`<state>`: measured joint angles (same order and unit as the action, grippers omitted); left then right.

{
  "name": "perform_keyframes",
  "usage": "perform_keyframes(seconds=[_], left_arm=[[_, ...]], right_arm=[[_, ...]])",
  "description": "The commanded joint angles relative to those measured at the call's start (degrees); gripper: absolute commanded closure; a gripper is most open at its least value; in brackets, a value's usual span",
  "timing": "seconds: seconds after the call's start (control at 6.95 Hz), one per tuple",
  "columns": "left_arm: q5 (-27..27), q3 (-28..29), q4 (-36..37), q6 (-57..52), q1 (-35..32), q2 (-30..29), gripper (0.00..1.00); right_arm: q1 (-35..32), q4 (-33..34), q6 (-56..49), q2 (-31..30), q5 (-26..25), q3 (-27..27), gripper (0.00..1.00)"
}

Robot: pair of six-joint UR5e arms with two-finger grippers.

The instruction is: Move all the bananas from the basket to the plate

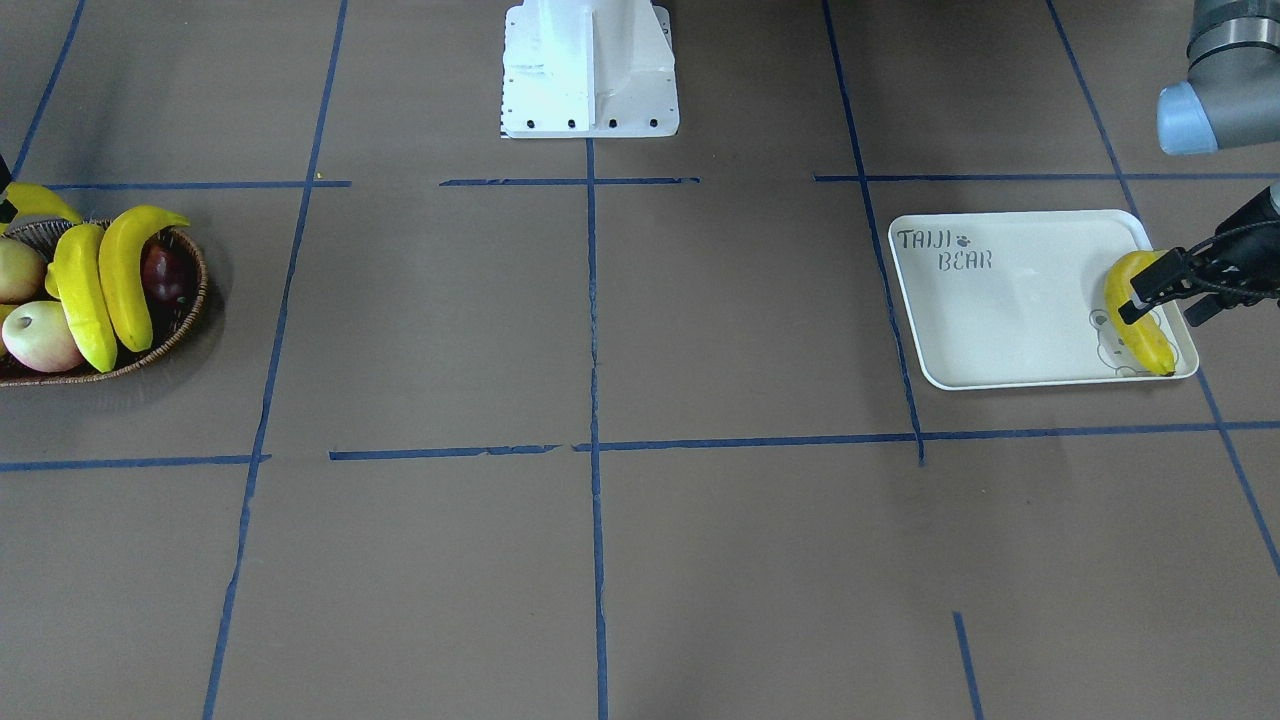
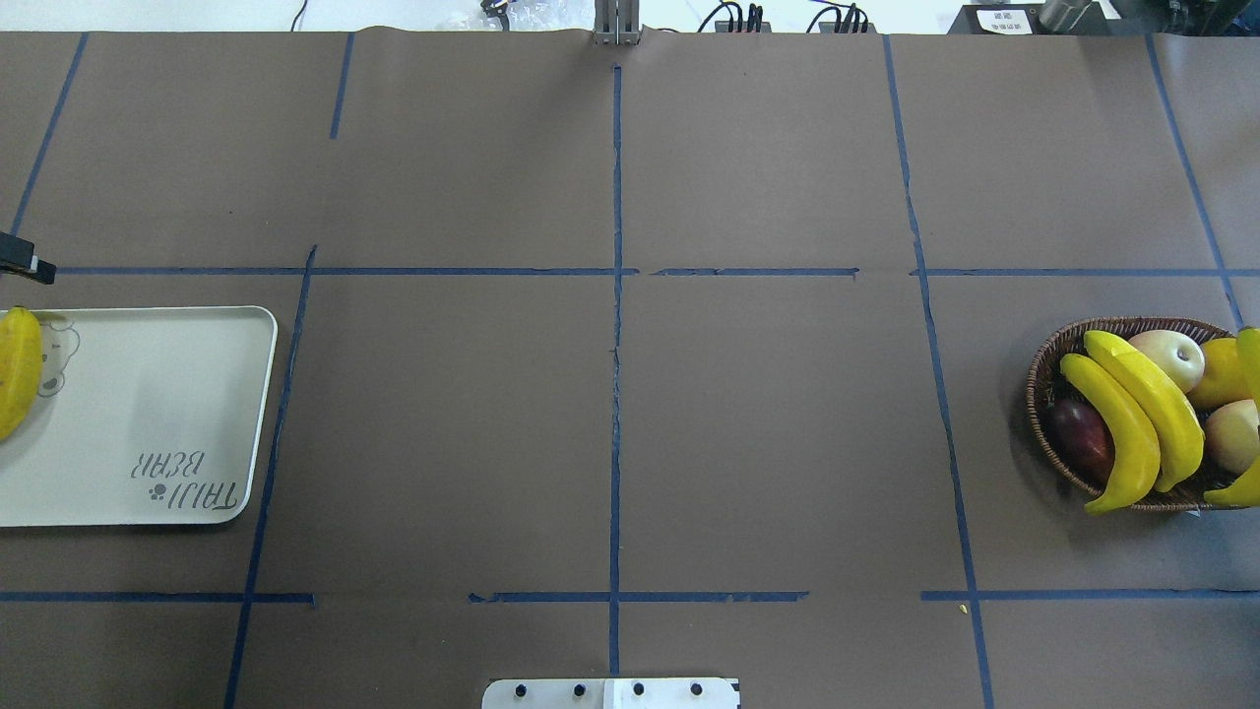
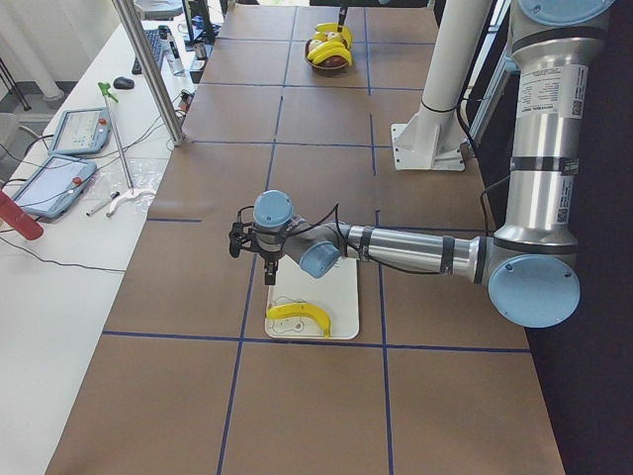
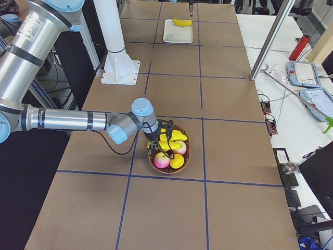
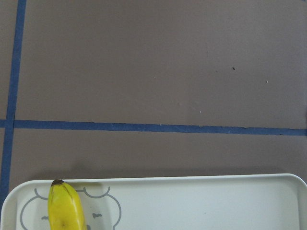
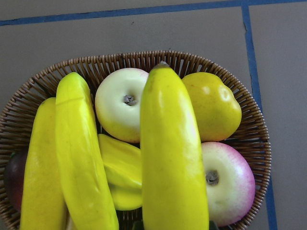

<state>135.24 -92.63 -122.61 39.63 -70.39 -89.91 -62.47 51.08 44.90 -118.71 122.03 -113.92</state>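
Brown paper covers the table point(image 2: 748, 443), cut into a grid by blue tape lines point(image 2: 616, 394). Reading the overhead view as a clock, the robot's white pedestal point(image 1: 590, 70) stands at six o'clock. The side view shows a white bench point(image 3: 59, 257) along the table's far edge. It carries two teach pendants point(image 3: 77, 132) and a red cylinder point(image 3: 15, 216), and a metal pole point(image 3: 148, 69) rises beside it.

The plate point(image 1: 1010, 320) sits at nine o'clock and the basket point(image 2: 1039, 394) at three, well apart. A lone banana point(image 1: 1148, 345) lies at the plate's nine o'clock end, across the bear outline point(image 2: 59, 354). The left gripper point(image 1: 1160, 308) hovers above it, fingers spread and grasping nothing.

Over the basket, the right gripper point(image 4: 159, 134) shows dark fingertips on either side of the top banana point(image 6: 172, 153), seemingly clamped on it. In the wrist view that fruit lies over a ribbed starfruit point(image 6: 122, 177), with a pale apple point(image 6: 122, 110) at eleven o'clock, a yellow fruit point(image 6: 213, 105) at one and a pink apple point(image 6: 228, 182) at four. A pair of bananas point(image 2: 1132, 428) lies side by side toward the basket's nine o'clock rim, against a dark red fruit point(image 2: 1080, 438).
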Motion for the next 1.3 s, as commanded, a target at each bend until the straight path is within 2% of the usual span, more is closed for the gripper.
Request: perform_keyframes(seconds=[0.0,0.14,0.29,0.58,0.86,1.15], left_arm=[[0.20,0.00,0.00,0.01,-0.01,0.00,0.00],[0.20,-0.09,0.00,0.27,-0.01,-0.26,0.00],[0.81,-0.35,-0.09,0.36,0.08,-0.87,0.00],[1.08,-0.44,-0.70,4.55,0.34,-4.98,0.00],[1.08,-0.62,-0.79,14.11,3.40,-12.26,0.00],[0.99,-0.44,-0.79,27.63,10.59,-20.61,0.00]], right_arm=[[-8.49,13.61,-11.17,3.02,1.63,-6.19,1.00],[-9.67,20.31,-13.49,8.26,1.64,-6.75,0.99],[-9.51,22.47,-13.26,12.49,1.90,-6.40,0.98],[-7.42,24.07,-11.60,22.93,8.80,-4.05,0.97],[3.18,23.55,-2.84,38.56,9.37,2.53,0.97],[9.45,23.28,9.01,51.32,8.93,7.99,0.96]])
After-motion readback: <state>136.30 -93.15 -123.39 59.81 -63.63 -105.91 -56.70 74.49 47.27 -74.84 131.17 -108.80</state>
